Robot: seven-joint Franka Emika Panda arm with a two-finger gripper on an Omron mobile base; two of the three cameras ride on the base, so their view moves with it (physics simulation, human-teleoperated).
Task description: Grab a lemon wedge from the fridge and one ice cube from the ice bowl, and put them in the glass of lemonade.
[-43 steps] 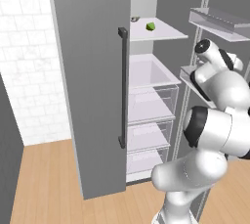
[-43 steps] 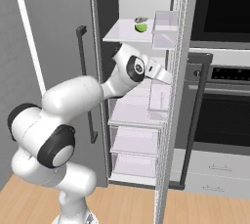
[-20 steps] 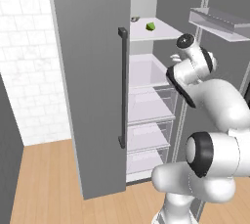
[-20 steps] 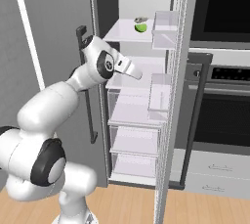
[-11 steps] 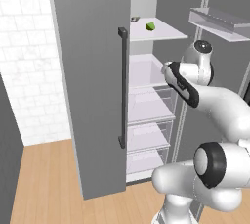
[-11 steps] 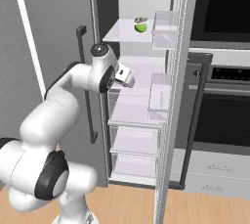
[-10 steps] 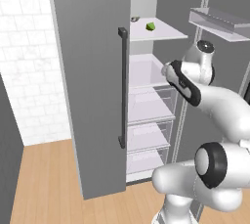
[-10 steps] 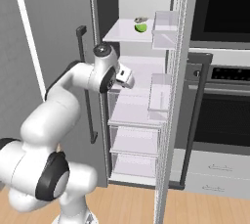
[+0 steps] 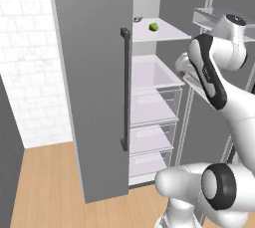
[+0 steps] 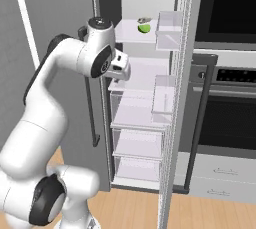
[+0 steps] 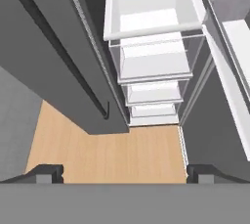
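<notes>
Wooden floor (image 11: 107, 159) below open fridge (image 9: 94, 82)

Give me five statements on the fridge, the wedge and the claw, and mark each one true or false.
1. The fridge stands open. True.
2. The lemon wedge lies on an upper shelf. True.
3. The claw is shut on the wedge. False: its jaws stand open and empty, pointing down at the wooden floor.
4. The wedge sits inside a clear drawer. False: it lies above the drawers, on an open shelf.
5. An oven stands right of the fridge. True.
</notes>
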